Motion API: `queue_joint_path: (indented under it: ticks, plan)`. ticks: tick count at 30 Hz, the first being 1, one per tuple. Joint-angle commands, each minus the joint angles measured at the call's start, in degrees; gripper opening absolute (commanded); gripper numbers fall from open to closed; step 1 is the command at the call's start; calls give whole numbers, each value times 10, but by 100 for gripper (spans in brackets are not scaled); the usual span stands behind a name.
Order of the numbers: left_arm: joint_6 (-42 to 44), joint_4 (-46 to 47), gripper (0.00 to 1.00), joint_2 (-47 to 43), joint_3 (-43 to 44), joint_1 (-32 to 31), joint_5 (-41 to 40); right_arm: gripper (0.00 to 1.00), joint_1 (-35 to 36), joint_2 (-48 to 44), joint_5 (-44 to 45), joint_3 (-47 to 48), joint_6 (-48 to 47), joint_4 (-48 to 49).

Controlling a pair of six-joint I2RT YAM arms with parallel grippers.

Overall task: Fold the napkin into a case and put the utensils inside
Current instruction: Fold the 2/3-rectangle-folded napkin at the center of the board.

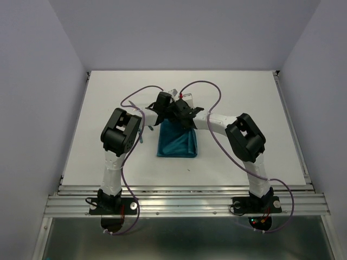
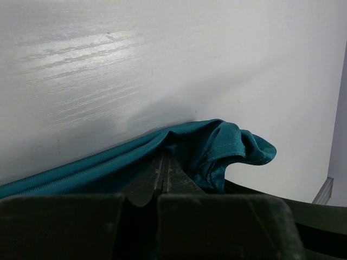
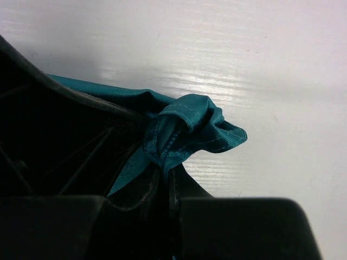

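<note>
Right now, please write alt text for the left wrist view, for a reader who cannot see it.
The left pincer is shut on an edge of the teal napkin, which bunches into a crumpled corner at the view's right. Behind it lies the white table.

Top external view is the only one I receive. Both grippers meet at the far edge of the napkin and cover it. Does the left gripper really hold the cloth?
Observer: Yes. In the left wrist view the left gripper is shut, with an edge of the napkin pinched between its jaws.
Operator: And the right gripper?
Observer: The right gripper is shut on the napkin too, as its wrist view shows.
Operator: Is the cloth flat there?
Observer: No. A crumpled corner with a stitched hem bulges out past the right gripper's tips, with the white table behind it.
</note>
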Motion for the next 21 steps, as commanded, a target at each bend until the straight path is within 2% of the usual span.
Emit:
queue_joint_path:
  ticks: [1,8,11,15,16,21]
  plan:
    - [15,-32,0,2,-19,-2,-21,1,11,21,8,44,0,-68]
    - [11,-22,0,1,-26,-1,-13,1,11,33,-24,66,-7,-94]
    - [12,-22,0,0,-28,-1,-11,9,11,31,-41,74,-8,-98]
    - [11,-22,0,3,-26,-2,-7,31,11,12,-59,73,-10,-89]
    - [11,-22,0,4,-24,-2,-6,34,11,6,-62,67,-9,-80]
    - [11,-25,0,5,-22,-2,-5,37,11,-21,-81,59,4,-67]
